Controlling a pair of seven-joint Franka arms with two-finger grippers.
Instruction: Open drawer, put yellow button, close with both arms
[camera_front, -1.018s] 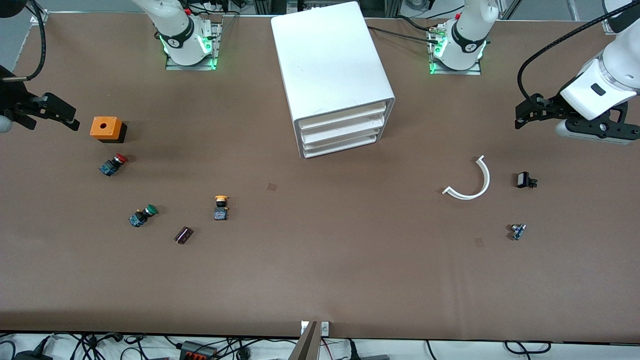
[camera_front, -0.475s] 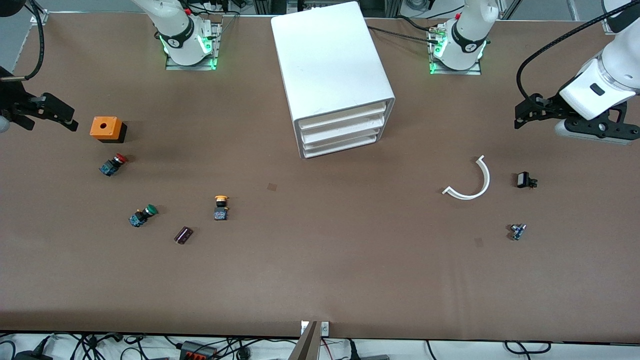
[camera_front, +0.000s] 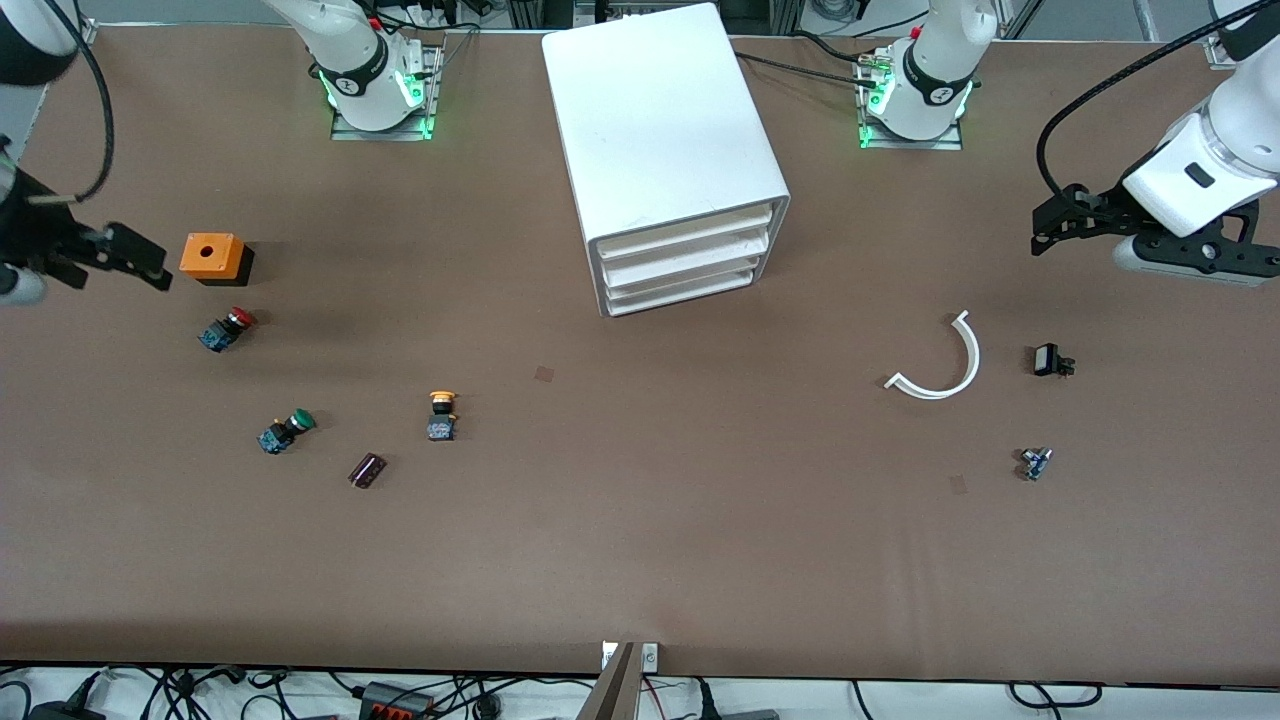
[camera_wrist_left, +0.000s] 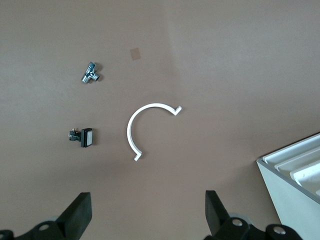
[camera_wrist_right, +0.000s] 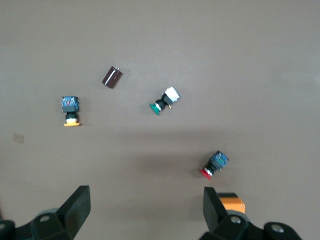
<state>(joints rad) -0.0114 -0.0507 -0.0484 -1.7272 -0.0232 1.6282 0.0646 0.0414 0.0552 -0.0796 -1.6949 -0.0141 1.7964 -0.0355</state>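
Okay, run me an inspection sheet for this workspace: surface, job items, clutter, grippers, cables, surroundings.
Surface: brown table, flat.
Job items: top drawer of the white cabinet shut; yellow button on the table toward the right arm's end, nearer the front camera than the cabinet.
Clutter: red button, green button, orange box, dark cylinder; toward the left arm's end, white curved strip, black clip, small metal part.
Grippers: left gripper open and empty, above bare table near the curved strip; right gripper open and empty, beside the orange box.
Cables: black cable looping off the left arm.
Surroundings: wires along the table edge nearest the front camera.
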